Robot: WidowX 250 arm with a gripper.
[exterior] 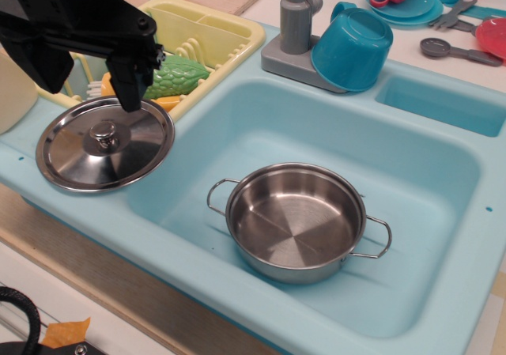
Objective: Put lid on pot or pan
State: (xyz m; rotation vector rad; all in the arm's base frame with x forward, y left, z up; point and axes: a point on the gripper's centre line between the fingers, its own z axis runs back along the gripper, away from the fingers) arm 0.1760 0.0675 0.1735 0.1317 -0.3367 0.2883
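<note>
The lid [75, 153], a shiny steel disc with a small knob at its centre, lies flat on the left rim of the teal sink [198, 145], and its right edge reaches over the basin. The pot [296, 220], shallow shiny steel with two wire loop handles, stands open and empty on the basin floor, to the right of the lid and lower. My black gripper [129, 94] hangs from the upper left with its tip at the lid's far edge, behind the knob. Its fingers are apart in this view, so they are open.
A yellow dish rack [213, 31] with a green toy vegetable [175, 74] stands behind the lid. A grey faucet [296, 15] and a tipped teal cup [353, 47] sit on the back rim. Toy dishes [411, 3] lie at the far right.
</note>
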